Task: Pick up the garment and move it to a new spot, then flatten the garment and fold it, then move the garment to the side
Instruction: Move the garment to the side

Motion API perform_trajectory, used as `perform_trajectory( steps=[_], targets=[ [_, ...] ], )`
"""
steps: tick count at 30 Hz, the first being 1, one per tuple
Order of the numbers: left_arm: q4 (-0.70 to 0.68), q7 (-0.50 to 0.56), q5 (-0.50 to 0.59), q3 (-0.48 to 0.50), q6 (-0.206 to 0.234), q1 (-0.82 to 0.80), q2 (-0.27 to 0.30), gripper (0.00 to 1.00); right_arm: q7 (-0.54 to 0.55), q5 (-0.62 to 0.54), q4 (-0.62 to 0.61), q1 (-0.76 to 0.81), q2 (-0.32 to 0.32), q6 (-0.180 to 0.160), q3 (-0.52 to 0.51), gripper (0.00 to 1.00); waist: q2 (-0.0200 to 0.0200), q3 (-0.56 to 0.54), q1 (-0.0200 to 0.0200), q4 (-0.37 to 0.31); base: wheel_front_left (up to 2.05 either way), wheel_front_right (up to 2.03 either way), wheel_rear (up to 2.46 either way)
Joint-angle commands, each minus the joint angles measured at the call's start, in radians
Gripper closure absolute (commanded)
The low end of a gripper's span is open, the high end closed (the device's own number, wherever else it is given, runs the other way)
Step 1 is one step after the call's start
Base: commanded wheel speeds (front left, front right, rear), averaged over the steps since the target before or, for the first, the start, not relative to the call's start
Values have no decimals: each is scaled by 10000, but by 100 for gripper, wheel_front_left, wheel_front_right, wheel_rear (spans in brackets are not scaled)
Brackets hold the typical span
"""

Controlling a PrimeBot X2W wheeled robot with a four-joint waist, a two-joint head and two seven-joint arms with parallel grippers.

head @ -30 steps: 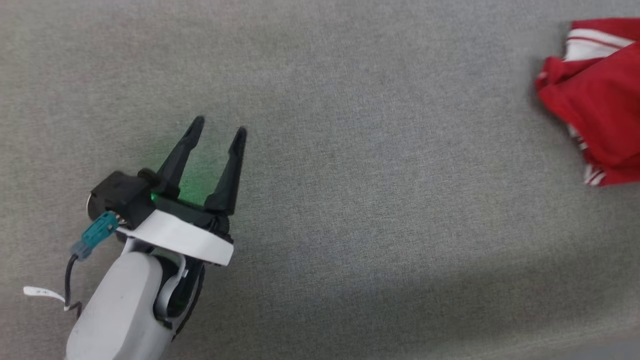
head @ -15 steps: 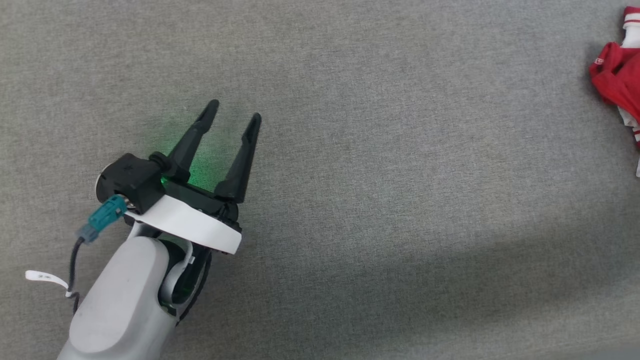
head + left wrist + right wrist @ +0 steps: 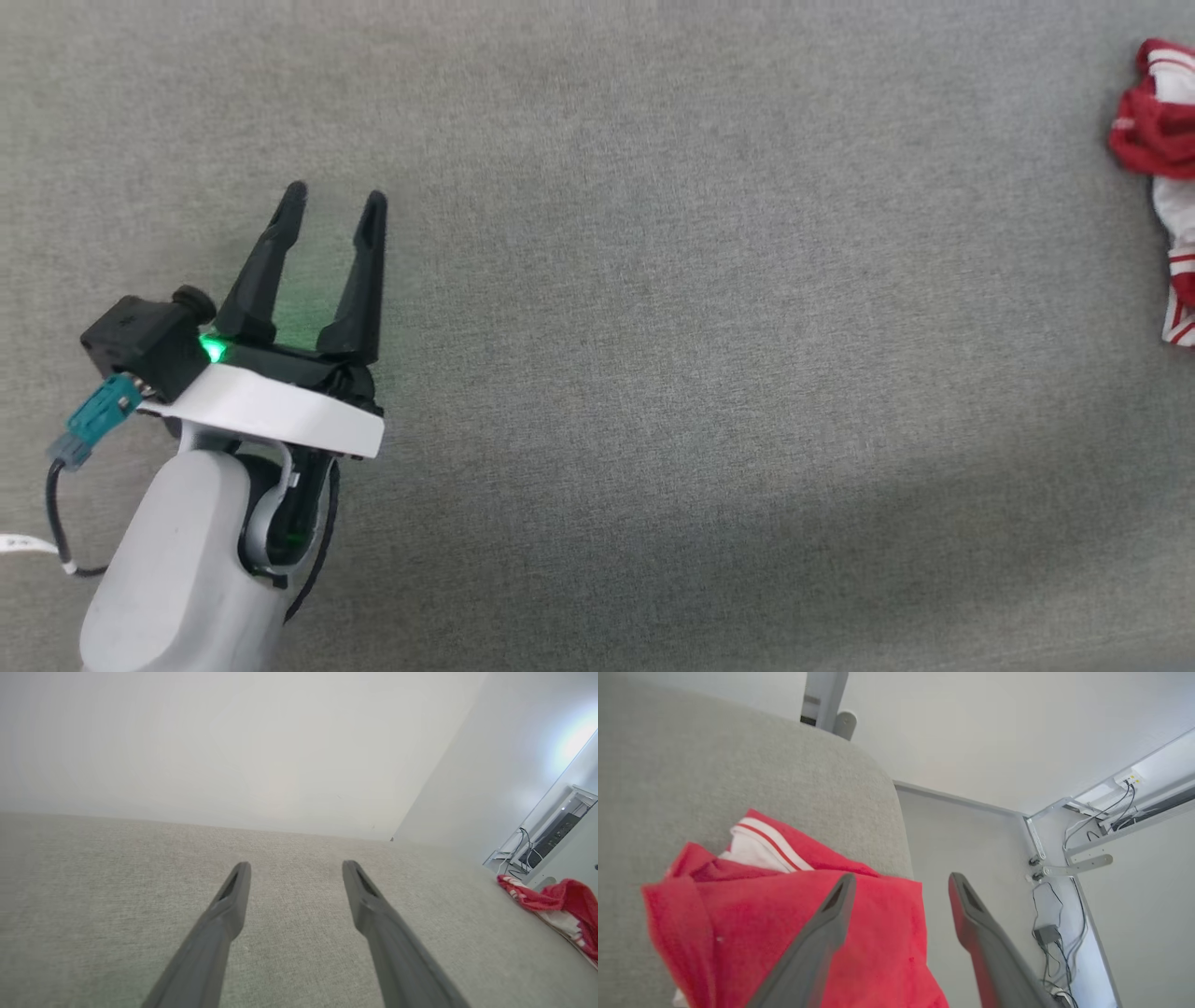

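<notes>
Grey fabric surface [image 3: 700, 280], one red garment [image 3: 1153, 140], left end effector [image 3: 334, 194] apart, right end effector [image 3: 899, 879] apart.

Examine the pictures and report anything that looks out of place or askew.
The red garment lies crumpled in a heap at the rounded corner of the grey surface, not flat, and seems to spill past its edge.
</notes>
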Motion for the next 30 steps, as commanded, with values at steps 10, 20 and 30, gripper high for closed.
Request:
perform_trajectory(
  steps=[10, 20, 30],
  targets=[
    [230, -47, -97, 632, -36, 557, -331, 0, -960, 823, -458, 534, 808, -6, 352, 0, 0, -937, 0, 149, 0, 0, 0],
    [307, -47, 453, 1671, -34, 1339, -697, 0, -2330, 1485, -937, 1767, 1667, -6, 391, 0, 0, -1842, 0, 515, 0, 0, 0],
    [399, -48, 798, 2292, -35, 2200, -635, 0, -3334, 1518, -1593, 3134, 2521, -6, 165, 0, 0, -2742, 0, 837, 0, 0, 0]
  ],
)
